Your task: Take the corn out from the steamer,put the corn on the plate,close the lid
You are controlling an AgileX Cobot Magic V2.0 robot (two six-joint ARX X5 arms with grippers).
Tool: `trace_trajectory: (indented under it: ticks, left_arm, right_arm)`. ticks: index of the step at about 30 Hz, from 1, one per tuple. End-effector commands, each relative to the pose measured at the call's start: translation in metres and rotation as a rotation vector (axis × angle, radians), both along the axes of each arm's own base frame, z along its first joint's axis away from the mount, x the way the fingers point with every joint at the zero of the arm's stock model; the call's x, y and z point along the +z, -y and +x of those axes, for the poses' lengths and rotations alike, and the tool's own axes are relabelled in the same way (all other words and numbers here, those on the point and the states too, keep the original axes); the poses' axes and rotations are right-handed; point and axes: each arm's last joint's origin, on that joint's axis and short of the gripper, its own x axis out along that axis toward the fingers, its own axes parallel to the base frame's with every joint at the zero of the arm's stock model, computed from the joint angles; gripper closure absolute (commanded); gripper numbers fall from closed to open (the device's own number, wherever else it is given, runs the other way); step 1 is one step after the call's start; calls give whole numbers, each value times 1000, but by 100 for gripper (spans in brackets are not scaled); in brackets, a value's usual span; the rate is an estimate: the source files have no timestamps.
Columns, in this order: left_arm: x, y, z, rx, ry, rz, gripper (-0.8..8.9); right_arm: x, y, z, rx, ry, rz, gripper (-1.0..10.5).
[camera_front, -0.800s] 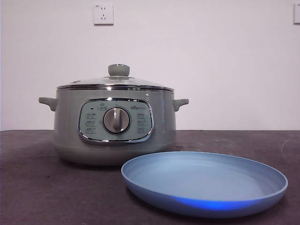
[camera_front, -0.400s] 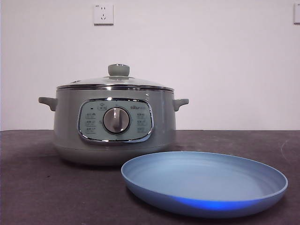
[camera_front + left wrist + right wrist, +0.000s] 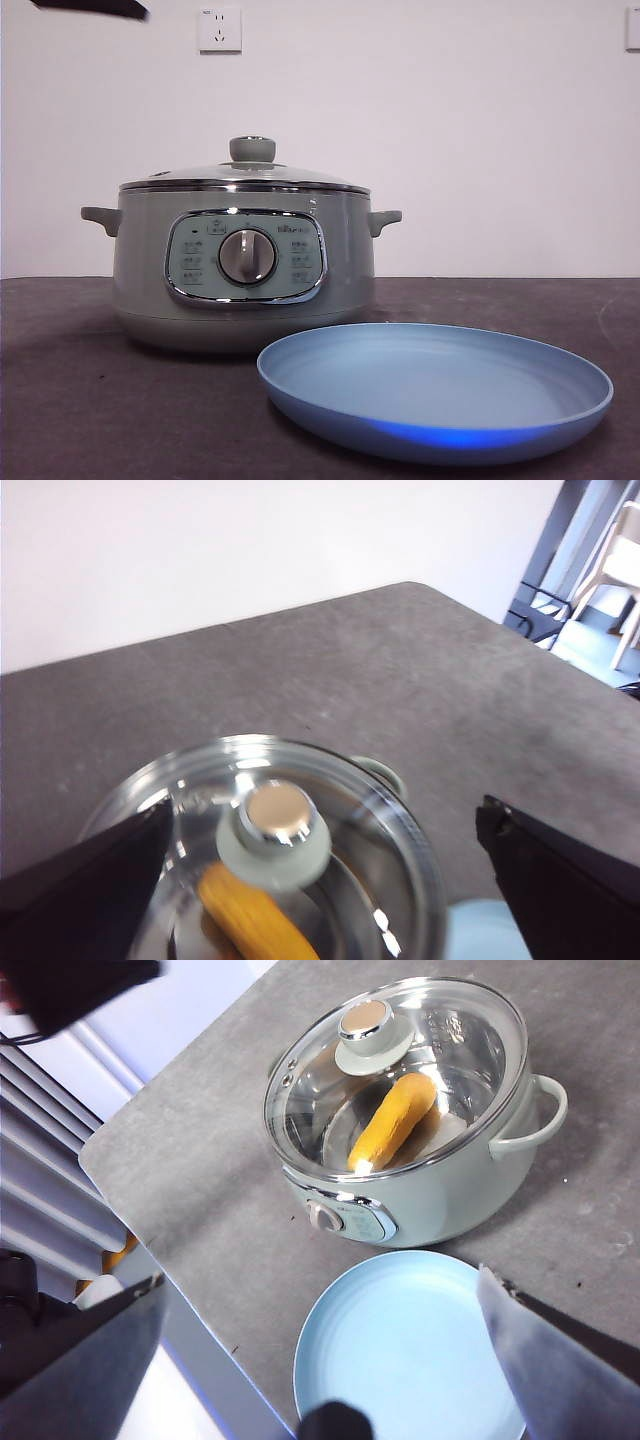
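The sage-green steamer (image 3: 244, 280) stands on the dark table with its glass lid (image 3: 245, 177) shut on it. Through the glass, the corn shows in the left wrist view (image 3: 255, 920) and in the right wrist view (image 3: 392, 1120), lying inside the pot. The blue plate (image 3: 435, 392) lies empty in front of the pot, to its right. My left gripper (image 3: 325, 810) is open, its jaws spread wide well above and to the left of the lid's knob (image 3: 275, 832). My right gripper (image 3: 320, 1275) is open and empty, high above the plate (image 3: 410, 1350) and the steamer (image 3: 410, 1110).
A black arm tip (image 3: 90, 7) shows at the front view's top left corner. A wall socket (image 3: 220, 30) is on the white wall behind. The table's edge (image 3: 190, 1290) runs close to the plate. A chair (image 3: 625, 570) stands beyond the table's corner.
A black arm tip has come into the front view's top left corner. The steamer, lid and plate have not moved.
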Motion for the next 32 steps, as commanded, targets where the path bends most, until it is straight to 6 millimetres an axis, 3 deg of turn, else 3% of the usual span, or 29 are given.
trace_trajectory:
  ticks: [1, 7, 14, 20, 29, 30, 32]
  left_arm:
    - [-10, 12, 19, 23, 13, 14, 211]
    - [-37, 33, 51, 56, 18, 43, 211]
    - [-66, 48, 75, 68, 1, 62, 211]
    - [-84, 64, 82, 38, -27, 77, 212]
    - [-94, 76, 82, 80, -42, 117, 222]
    - [-94, 78, 82, 91, -40, 124, 271]
    - [-95, 79, 81, 88, -49, 129, 513]
  right_arm:
    - [1, 0, 0, 0, 5, -1, 344]
    - [0, 0, -1, -1, -4, -3, 344]
    - [-2, 0, -3, -1, -32, -11, 348]
    - [-2, 0, -3, -3, -35, -12, 348]
    - [-2, 0, -3, -3, -37, -13, 348]
    - [-2, 0, -3, -3, -37, -13, 348]
    - [-2, 0, -3, -2, -36, -13, 348]
